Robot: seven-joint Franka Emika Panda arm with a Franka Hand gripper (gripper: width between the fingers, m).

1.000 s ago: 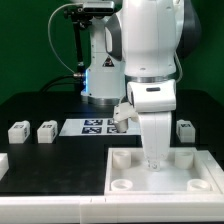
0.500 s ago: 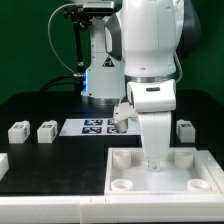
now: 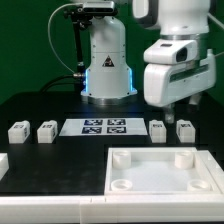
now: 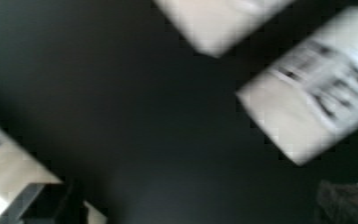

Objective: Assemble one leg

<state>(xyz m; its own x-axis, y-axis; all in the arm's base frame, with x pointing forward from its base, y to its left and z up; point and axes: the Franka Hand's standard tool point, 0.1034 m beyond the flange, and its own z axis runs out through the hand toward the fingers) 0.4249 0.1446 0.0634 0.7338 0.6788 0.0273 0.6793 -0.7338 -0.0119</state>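
Item: 4 pcs, each showing as a small white blocky post w/ a dark mark on its top face (detail too small to read). All are sitting loose on the black counter.

- leg A and leg B are standing at the exterior view's left of the marker board.
- leg C and leg D are standing at its right, just behind the tray.
- The gripper is hanging above C/D, touching nothing.
- Spread of the fingers: wide open.
- The wrist view is blurred, but white pieces w/ dark marks can be made out.
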